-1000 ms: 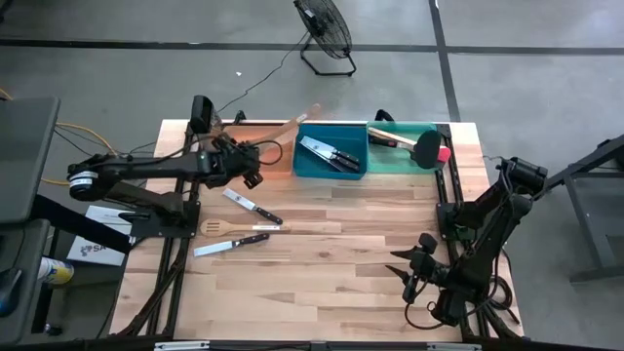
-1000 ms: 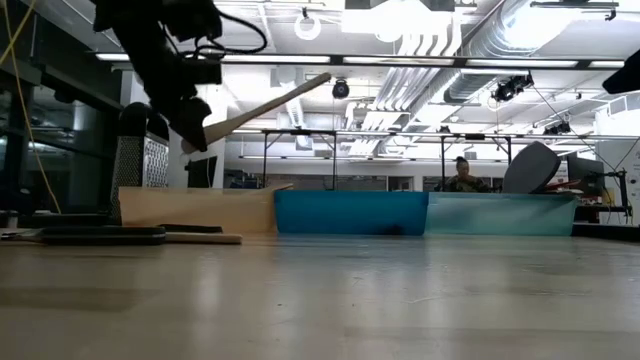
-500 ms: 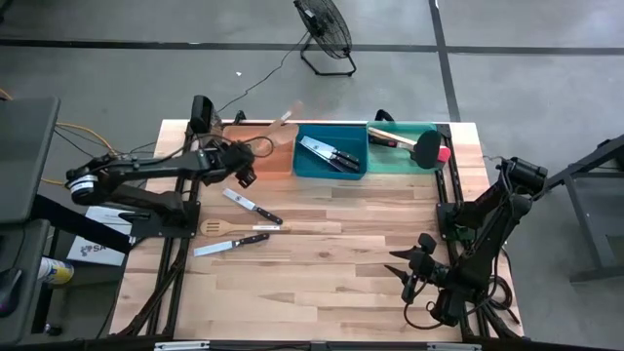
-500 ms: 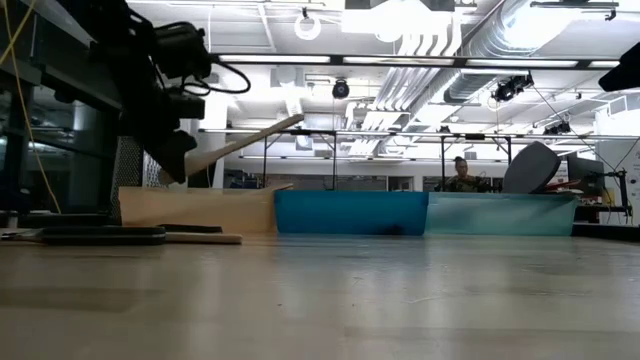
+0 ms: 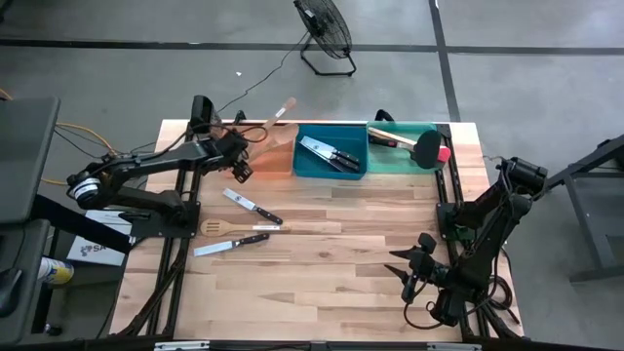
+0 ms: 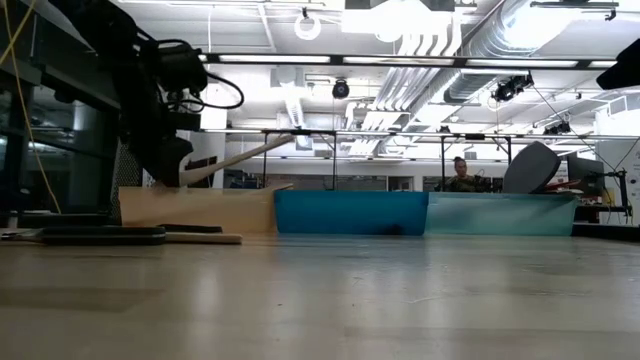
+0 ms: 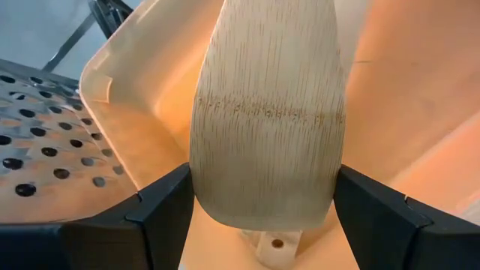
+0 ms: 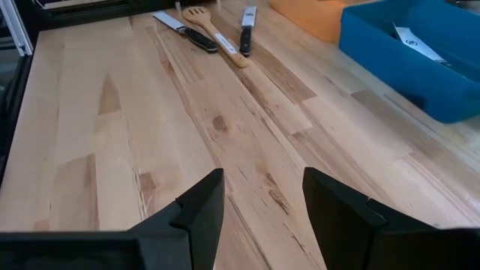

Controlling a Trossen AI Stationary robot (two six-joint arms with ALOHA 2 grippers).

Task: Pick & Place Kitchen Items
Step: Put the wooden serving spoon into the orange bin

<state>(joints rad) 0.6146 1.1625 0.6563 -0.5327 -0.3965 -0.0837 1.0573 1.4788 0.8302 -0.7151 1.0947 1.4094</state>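
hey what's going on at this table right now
The left gripper holds a pale wooden spatula by its blade, angled over the orange bin at the table's far edge. Knives lie in the blue bin, and turners in the green bin. Two knives and a slotted wooden spoon are still out on the table. The right gripper waits open at the near right side, holding nothing.

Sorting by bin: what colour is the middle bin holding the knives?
Blue, clearest in the high view.
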